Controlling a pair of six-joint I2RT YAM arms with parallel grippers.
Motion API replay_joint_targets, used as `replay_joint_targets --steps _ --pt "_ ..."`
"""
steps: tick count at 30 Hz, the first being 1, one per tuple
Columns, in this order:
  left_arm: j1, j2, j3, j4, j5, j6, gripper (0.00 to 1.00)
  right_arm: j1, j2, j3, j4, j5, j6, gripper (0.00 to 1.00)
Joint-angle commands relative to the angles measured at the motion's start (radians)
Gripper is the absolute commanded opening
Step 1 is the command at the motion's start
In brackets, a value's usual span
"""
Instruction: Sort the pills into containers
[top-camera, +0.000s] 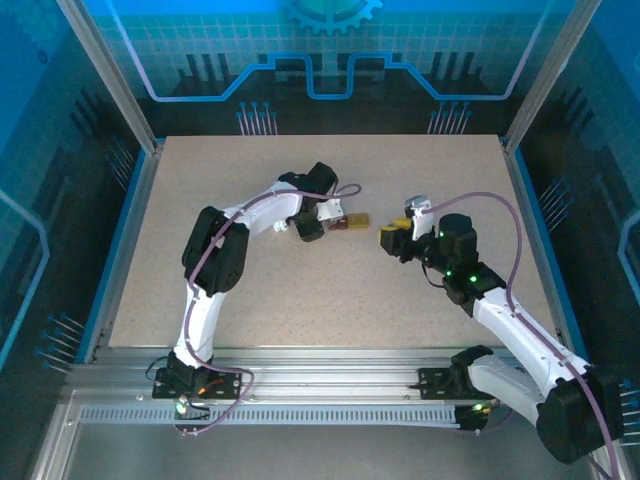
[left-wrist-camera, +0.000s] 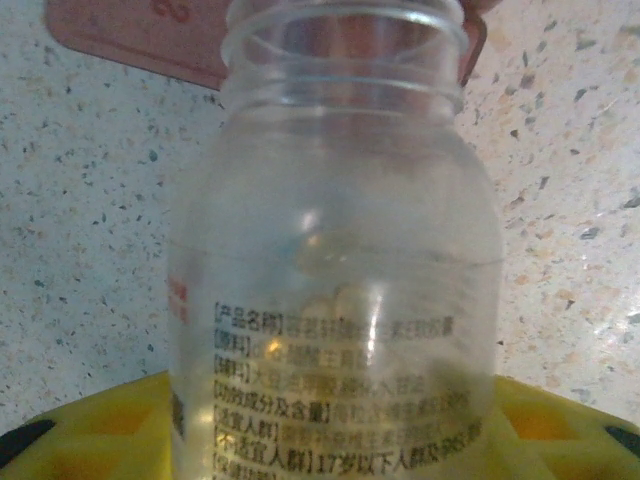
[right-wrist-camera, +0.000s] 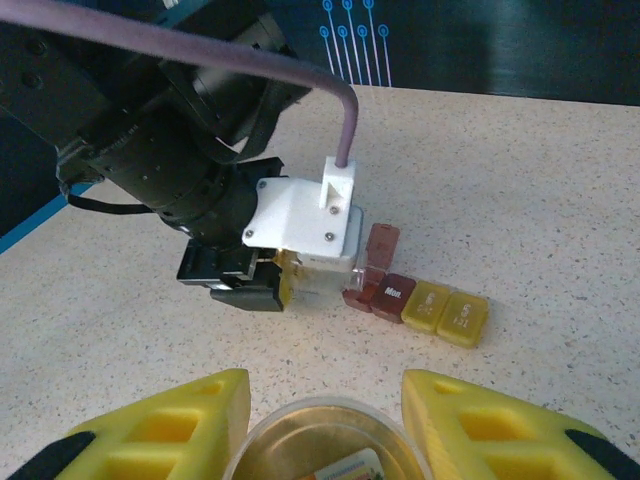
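Pills (left-wrist-camera: 345, 298) sit inside the clear bottle (left-wrist-camera: 340, 200), clamped in the left end effector (left-wrist-camera: 330, 410); its open mouth points straight at the dark red box (left-wrist-camera: 120, 35), just ahead. The right end effector (right-wrist-camera: 322, 398) squeezes a round lid (right-wrist-camera: 320, 445)

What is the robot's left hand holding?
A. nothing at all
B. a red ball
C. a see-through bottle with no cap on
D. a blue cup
C: the left gripper is clamped on a see-through bottle, and the bottle's open mouth, with no cap on it, sits close to the dark red box.
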Motion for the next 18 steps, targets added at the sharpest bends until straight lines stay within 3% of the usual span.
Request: replay_joint_targets --steps 1,11,18 --pt "-0.018 0.018 0.046 -0.022 -0.054 0.054 0.0 -0.018 0.002 -0.005 0.039 -0.016 0.014 0.11" --pt "-0.044 0.016 0.015 0.033 -0.197 0.152 0.0 -0.021 0.004 -0.007 0.045 -0.024 0.02 0.11" --pt "-0.047 0.006 0.006 0.068 -0.231 0.174 0.0 -0.023 0.006 -0.009 0.049 -0.026 0.025 0.11"
